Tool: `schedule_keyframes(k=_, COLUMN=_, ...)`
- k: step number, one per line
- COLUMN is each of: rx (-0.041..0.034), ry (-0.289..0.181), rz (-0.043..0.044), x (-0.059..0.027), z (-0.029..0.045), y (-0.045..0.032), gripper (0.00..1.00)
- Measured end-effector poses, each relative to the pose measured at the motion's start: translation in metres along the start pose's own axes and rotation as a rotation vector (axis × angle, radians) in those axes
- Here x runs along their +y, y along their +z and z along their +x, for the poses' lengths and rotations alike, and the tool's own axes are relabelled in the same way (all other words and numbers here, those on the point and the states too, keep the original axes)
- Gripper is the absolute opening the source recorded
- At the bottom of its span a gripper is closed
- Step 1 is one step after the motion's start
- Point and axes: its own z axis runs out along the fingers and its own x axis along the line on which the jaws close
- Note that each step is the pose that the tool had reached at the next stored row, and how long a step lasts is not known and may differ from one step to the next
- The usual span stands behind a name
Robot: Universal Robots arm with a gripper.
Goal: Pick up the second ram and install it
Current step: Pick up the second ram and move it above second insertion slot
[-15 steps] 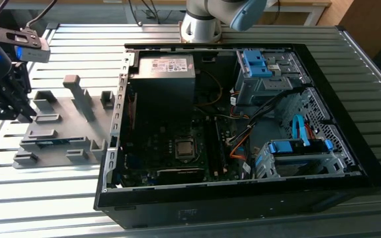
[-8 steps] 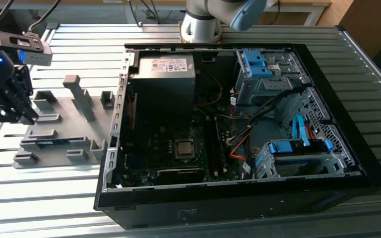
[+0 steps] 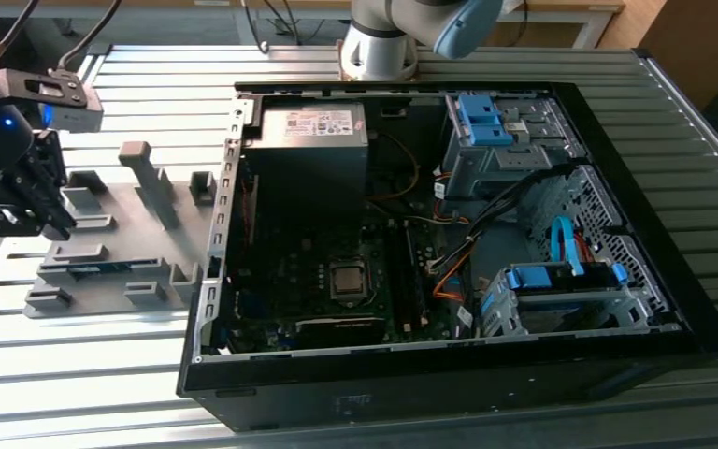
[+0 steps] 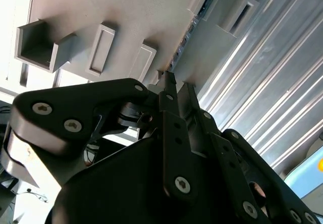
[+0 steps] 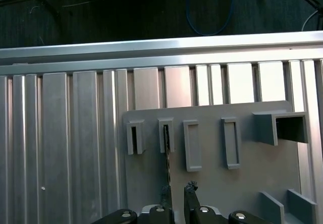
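Note:
The second ram [image 5: 166,156] is a thin board standing on edge in a slot of the grey fixture [image 5: 237,193]. In the second wrist view the ram [image 4: 187,35] runs along the fixture [image 4: 126,12] toward my fingertips. In the exterior view a blue-green ram [image 3: 94,267] lies in the fixture [image 3: 122,234] at that view's left. My black gripper [image 3: 53,224] hangs over the fixture's left end. In the first wrist view the gripper [image 5: 177,189] is open, straddling the ram's near end, which lies close to one finger [image 5: 164,192]. The same gripper [image 4: 179,85] points at the fixture.
An open black computer case [image 3: 583,355] lies on the slatted metal table [image 3: 72,374], to the exterior view's right of the fixture. Its motherboard with the CPU socket [image 3: 349,278], cables and blue drive-bay clips [image 3: 478,117] are exposed. The arm's base [image 3: 378,47] stands behind the case.

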Motion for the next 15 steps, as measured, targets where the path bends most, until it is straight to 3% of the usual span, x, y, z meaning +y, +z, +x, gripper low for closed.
schedule_keyframes(k=15, rx=0.0041, ry=-0.021, rz=0.0009, x=0.0005, z=0.0001, y=0.0153, gripper=0.24)
